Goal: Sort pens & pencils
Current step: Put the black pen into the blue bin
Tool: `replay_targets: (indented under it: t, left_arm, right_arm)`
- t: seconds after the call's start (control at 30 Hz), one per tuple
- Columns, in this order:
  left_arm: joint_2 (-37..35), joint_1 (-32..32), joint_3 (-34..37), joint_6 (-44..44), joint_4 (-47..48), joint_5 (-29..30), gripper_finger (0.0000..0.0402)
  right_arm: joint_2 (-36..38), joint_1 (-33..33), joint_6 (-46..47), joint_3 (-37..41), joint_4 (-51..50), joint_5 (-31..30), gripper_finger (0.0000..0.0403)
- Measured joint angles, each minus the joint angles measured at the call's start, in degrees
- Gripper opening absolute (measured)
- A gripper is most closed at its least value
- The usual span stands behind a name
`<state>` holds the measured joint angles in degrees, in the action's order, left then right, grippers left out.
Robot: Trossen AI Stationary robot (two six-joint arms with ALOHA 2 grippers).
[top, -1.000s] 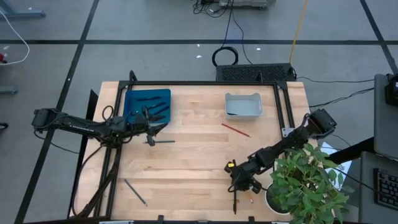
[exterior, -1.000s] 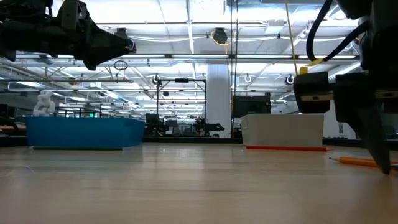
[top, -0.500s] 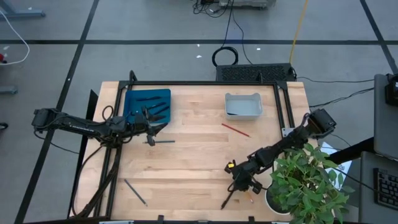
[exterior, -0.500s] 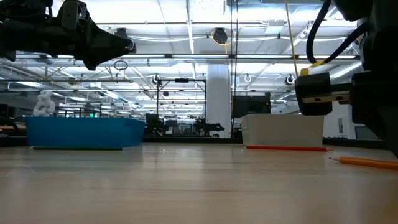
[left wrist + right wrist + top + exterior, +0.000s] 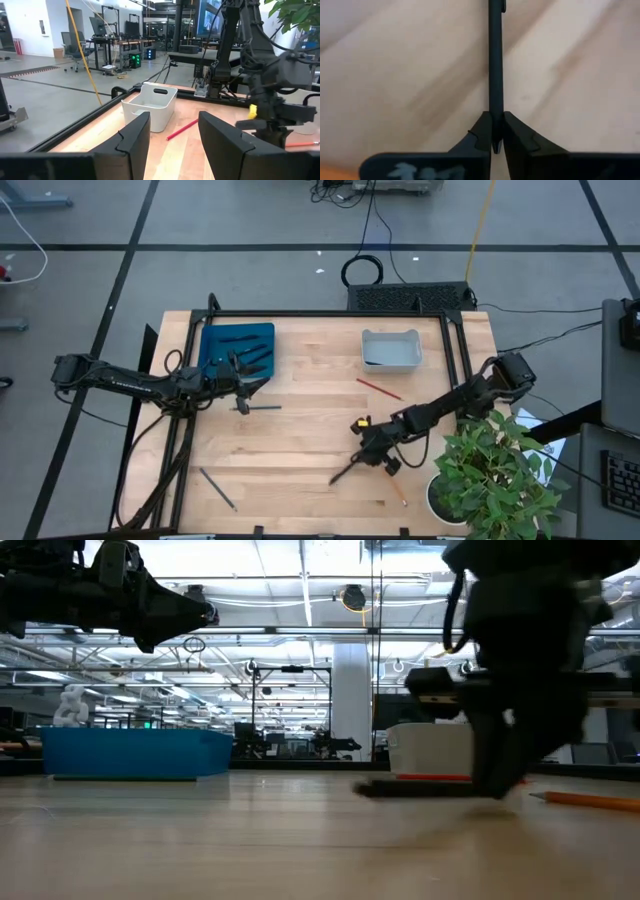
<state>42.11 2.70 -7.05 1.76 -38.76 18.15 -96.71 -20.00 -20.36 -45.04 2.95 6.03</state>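
Dark pen (image 5: 495, 60) clamped in right tool (image 5: 495, 132), carried low over bench (image 5: 300, 450) centre-right, long axis slanted toward bench's near left. Left tool (image 5: 170, 135), parted and empty, hovers beside tray, nearer.

Pen (image 5: 495, 65) cut off at twelve o'clock of the right wrist view, far tip unseen, near end buried between fingers (image 5: 481, 135). Blurred to a dark smear in the low view, right gripper (image 5: 500, 785) likewise. Contents of white bin (image 5: 390, 350) too small to tell. Potted plant (image 5: 495, 480) clipped at five o'clock.
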Motion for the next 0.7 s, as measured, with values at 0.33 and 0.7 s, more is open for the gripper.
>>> replay_targets:
  t: [0.33, 0.7]
  left_arm:
    - [0.0, 0.0, 0.0, 0.0, 0.0, 0.0, 0.0173]
    - [0.0, -0.1, 0.0, -9.8, -3.4, 0.3, 0.0172]
  right_arm:
    - [1.1, 9.2, 0.5, 2.4, 12.5, -0.6, 0.0013]
    - [0.5, 21.7, 14.1, 13.4, 63.6, 0.1, 0.0013]
